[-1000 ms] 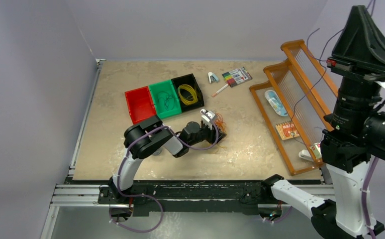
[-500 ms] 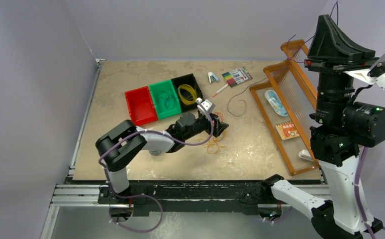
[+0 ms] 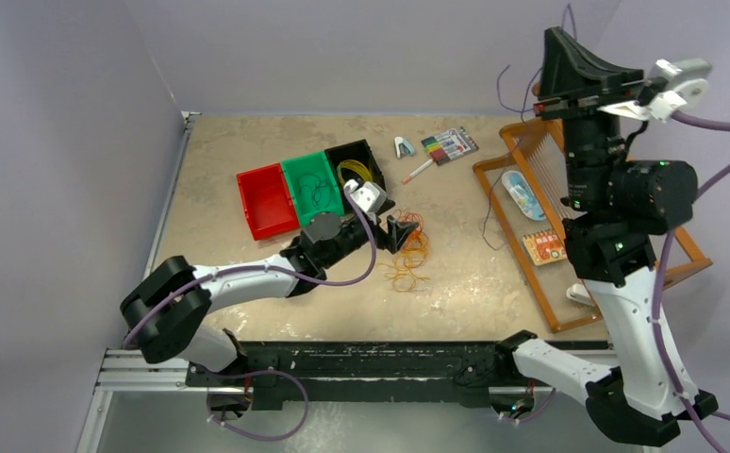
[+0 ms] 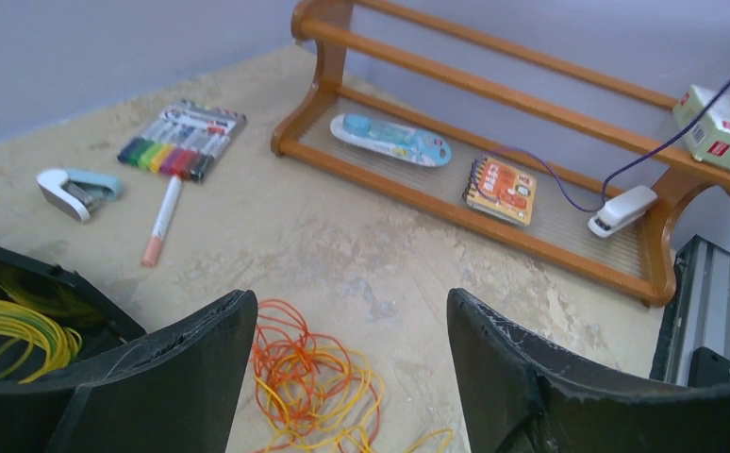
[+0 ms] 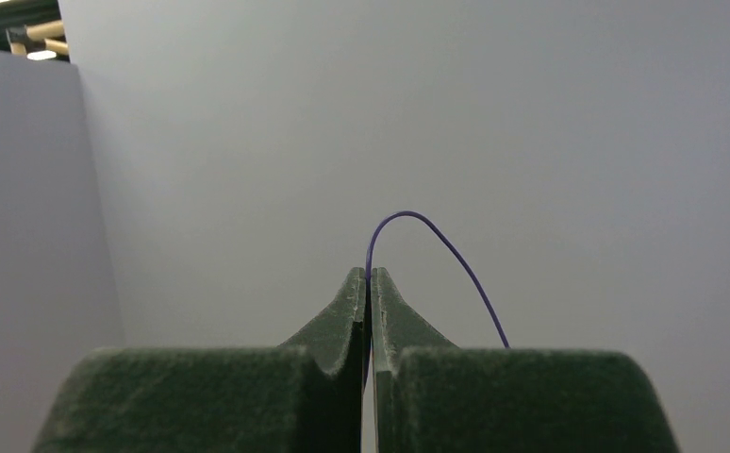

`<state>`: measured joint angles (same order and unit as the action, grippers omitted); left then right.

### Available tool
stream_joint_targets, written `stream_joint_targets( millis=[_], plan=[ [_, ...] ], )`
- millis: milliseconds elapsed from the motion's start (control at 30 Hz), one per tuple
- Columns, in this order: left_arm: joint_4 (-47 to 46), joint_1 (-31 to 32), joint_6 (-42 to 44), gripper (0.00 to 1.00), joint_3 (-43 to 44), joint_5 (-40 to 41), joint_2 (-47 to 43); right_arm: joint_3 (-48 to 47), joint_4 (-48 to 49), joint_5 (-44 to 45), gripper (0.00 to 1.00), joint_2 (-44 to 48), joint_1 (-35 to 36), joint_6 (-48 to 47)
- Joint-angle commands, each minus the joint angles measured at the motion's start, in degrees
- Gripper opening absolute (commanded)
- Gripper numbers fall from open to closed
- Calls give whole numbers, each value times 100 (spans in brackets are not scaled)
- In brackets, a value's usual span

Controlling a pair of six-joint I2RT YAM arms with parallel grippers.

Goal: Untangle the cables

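Cables (image 4: 309,387), orange, mid-table under wide left fingers (image 4: 154,377); right fingers (image 5: 323,377) pinch purple cable (image 5: 406,213) aloft.

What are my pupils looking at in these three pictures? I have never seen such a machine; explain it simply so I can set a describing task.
Two robot arms are bolted at the edge of a table. One picture looks down from above; the other two come from a camera on each wrist. The left claw stands open over tangled orange cables on the table. The right claw is shut on a thin purple wire. Nearby: a red bin, a green bin, a black bin holding yellow cables, a marker pack and a wooden rack.
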<state>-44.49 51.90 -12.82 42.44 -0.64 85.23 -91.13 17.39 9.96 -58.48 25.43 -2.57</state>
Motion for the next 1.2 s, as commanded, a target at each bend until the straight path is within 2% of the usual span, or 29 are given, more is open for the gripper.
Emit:
stream_joint_targets(
  millis=[0,333,633,933,1167],
  plan=[
    [95,22,437,74,183,76,-506,32,21,-186,0,-88,-18,184],
    [73,21,505,75,737,-531,-824,274,-121,-330,0,-74,-12,428],
    [-136,17,1045,76,1204,-348,-436,279,-59,-544,0,-242,-20,640],
    [158,21,1837,71,1718,-8,37,279,-78,-840,0,-326,-13,865],
    [110,21,1662,66,1988,-276,371,333,-93,-916,0,-304,-14,951]
  ],
)
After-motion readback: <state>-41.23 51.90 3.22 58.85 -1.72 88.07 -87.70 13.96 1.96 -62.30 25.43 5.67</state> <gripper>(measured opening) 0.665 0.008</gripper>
